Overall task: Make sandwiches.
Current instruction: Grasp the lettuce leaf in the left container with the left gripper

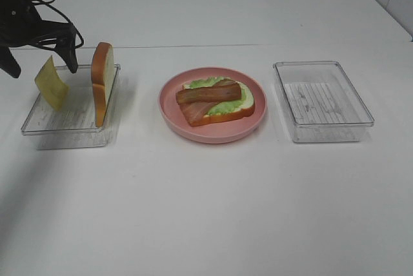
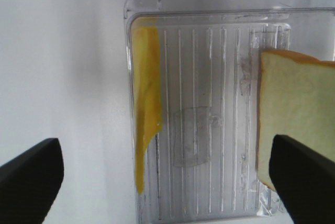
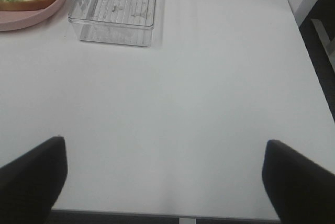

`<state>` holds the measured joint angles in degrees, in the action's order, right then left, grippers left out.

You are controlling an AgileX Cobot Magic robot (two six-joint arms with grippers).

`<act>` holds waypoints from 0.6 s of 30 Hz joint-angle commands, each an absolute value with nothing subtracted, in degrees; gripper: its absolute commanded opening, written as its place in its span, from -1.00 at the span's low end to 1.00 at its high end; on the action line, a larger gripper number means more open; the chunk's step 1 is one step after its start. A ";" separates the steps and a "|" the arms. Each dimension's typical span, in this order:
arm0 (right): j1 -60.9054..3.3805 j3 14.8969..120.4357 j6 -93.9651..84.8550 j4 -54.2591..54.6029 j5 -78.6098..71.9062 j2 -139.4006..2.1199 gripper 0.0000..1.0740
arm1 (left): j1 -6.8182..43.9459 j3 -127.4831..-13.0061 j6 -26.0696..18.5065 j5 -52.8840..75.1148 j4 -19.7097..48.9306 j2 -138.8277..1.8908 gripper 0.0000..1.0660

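Nearly side-to-side, bacon strips (image 1: 210,93) atop lettuce (image 1: 227,108)

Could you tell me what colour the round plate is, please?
Pink; the plate shows best in the exterior high view.

Exterior high: steep downward view over the whole desk (image 1: 206,211). Left wrist: close, straight above the left tray (image 2: 209,77). Right wrist: farther, oblique; plate (image 3: 31,21) and right tray (image 3: 112,33) shared with the exterior view.

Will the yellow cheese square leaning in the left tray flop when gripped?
The thin yellow cheese square probably holds its shape: it leans on the clear plastic tray without folding. Propped on edge, a nudge could tip it flat.
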<state>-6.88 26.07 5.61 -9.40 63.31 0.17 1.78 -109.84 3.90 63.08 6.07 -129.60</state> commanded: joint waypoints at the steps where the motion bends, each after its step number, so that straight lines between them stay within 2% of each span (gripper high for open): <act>1: -6.59 25.95 5.10 -9.28 63.14 2.18 0.84 | 1.66 -109.43 4.70 62.28 6.42 -130.69 0.84; 10: -6.59 25.95 5.10 -9.28 63.14 2.18 0.84 | 1.66 -109.43 5.10 62.28 5.96 -132.18 0.79; 12: -6.59 25.95 5.10 -9.28 63.14 2.18 0.84 | 1.66 -109.43 5.73 62.40 4.98 -132.58 0.62; 15: -6.59 25.95 5.10 -9.28 63.14 2.18 0.84 | 1.66 -109.43 6.07 62.45 4.30 -132.58 0.59; 17: -6.59 25.95 5.10 -9.28 63.14 2.18 0.84 | 1.66 -109.43 6.42 62.45 3.44 -132.58 0.40; 18: -6.59 25.95 5.10 -9.28 63.14 2.18 0.84 | 1.66 -109.43 6.42 62.45 3.44 -132.58 0.40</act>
<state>-6.88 26.07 5.61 -9.40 63.31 0.17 1.78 -109.66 5.79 62.68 3.90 -132.47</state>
